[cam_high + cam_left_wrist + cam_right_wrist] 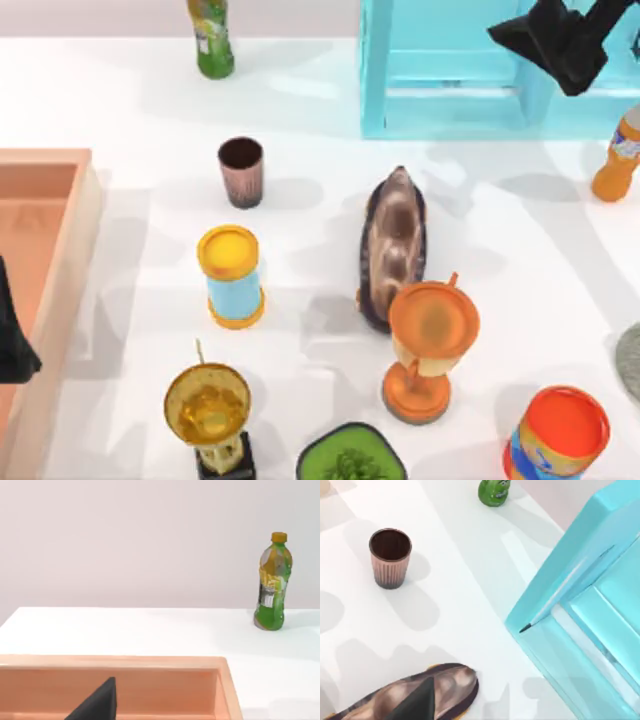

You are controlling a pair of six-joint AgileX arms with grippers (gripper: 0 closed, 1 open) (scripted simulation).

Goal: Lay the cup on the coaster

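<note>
**Spotter:** Where's the cup from your grippers?

**Me:** The cup (241, 171) stands upright at about 11 o'clock of the table's middle in the top view, alone on bare white surface. My right gripper (560, 40) hangs at 1 o'clock, over the turquoise crate (440, 90). From there the cup lies toward 8 o'clock, well apart. My left gripper (15, 345) sits at the 9 o'clock edge over the wooden tray (60, 250); the cup is toward 1 o'clock of it.

**Spotter:** Which arm is nearer?

**Me:** The left looks somewhat nearer, though I'd call it close. The coaster (630, 360) is a grey sliver at the 3 o'clock edge, on the right arm's side, so I judge the right arm suits the carry.

**Spotter:** Cup's axis?

**Me:** Vertical, dark mouth up, narrower base down. In the right wrist view the cup (390, 557) stands clear of the shoe (427, 692), so a sideways grip has room.

**Spotter:** Fingers?

**Me:** I can't tell how wide either gripper is. Neither has anything in it, as far as I see.

**Spotter:** Obstacles?

**Me:** The shoe (393, 245) and the orange trophy (430, 345) stand between cup and coaster.
</note>
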